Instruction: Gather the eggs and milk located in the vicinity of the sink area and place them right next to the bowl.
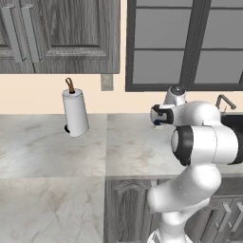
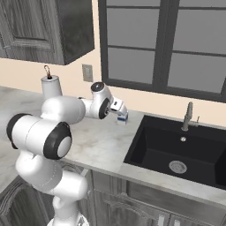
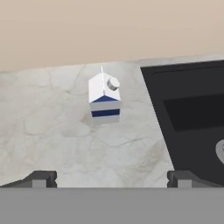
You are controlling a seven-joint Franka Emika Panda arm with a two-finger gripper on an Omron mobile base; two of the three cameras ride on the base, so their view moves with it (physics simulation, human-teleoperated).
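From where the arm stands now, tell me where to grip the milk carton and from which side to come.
Grip the milk carton across its flat side walls, below the gabled top and cap. It stands upright on the counter, apart from the sink. The open gripper already faces it, so a straight forward approach looks best.

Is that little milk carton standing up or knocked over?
Upright. The milk carton stands on its base on the counter, gable top and cap uppermost, beside the sink.
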